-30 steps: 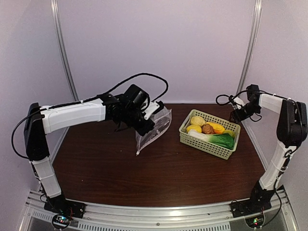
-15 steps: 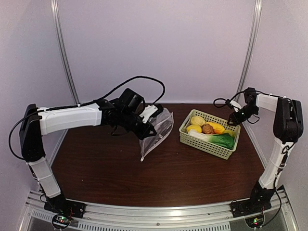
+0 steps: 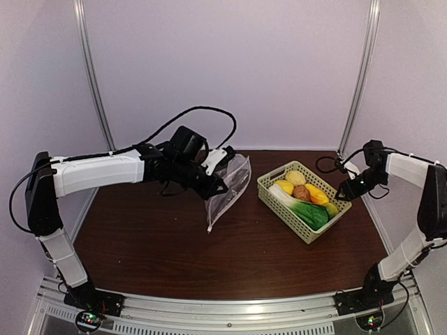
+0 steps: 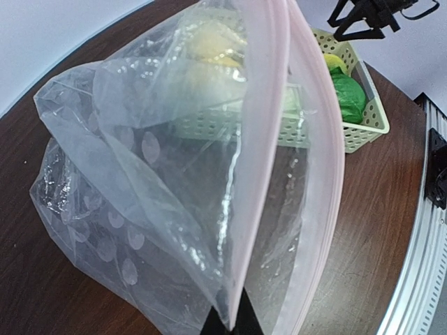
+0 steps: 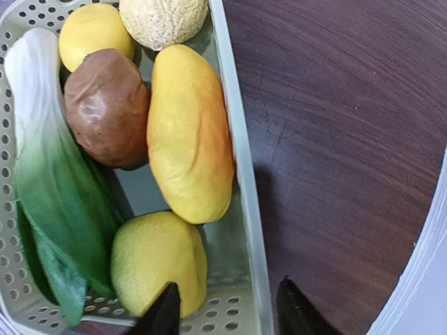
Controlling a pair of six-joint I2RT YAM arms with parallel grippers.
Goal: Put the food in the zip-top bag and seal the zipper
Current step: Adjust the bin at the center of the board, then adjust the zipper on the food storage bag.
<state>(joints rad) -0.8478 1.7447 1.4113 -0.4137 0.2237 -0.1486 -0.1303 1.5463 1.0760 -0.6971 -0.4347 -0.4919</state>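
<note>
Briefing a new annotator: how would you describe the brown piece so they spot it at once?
Look at the pale green basket on the right of the dark table. In it, the brown round piece sits between the leafy vegetable and the long orange piece; it alone is dark and wrinkled.

no legible text, labels or numbers

Bare counter lies open between the hanging zip-top bag and the basket, whose tightly packed food leaves few gaps.
</note>
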